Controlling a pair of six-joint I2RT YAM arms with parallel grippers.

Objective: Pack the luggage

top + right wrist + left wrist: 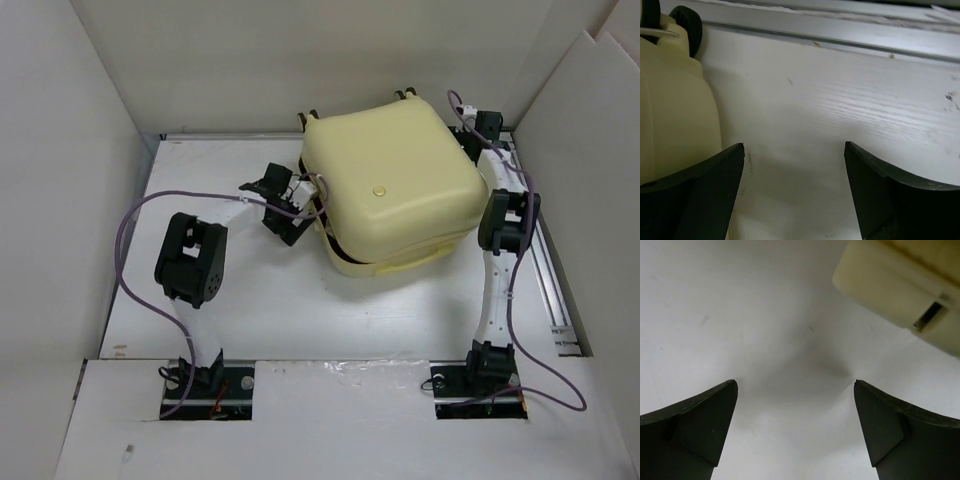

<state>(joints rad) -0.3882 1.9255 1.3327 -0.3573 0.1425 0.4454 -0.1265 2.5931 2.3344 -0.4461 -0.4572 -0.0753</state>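
The luggage (390, 185) is a pale yellow hard-shell suitcase lying flat at the table's centre back. Its lid is down, with a dark gap along the near left edge. My left gripper (285, 203) sits low beside the suitcase's left side. In the left wrist view it (794, 385) is open over bare table, and a corner of the luggage (895, 285) shows at the upper right. My right gripper (478, 125) is at the suitcase's back right corner. It (794, 145) is open with nothing between its fingers, and the luggage (675, 105) and a black wheel (689, 29) lie to its left.
An aluminium rail (548, 275) runs along the table's right edge, and another rail (840, 30) runs along the back. White walls enclose the table on three sides. Purple cables loop from both arms.
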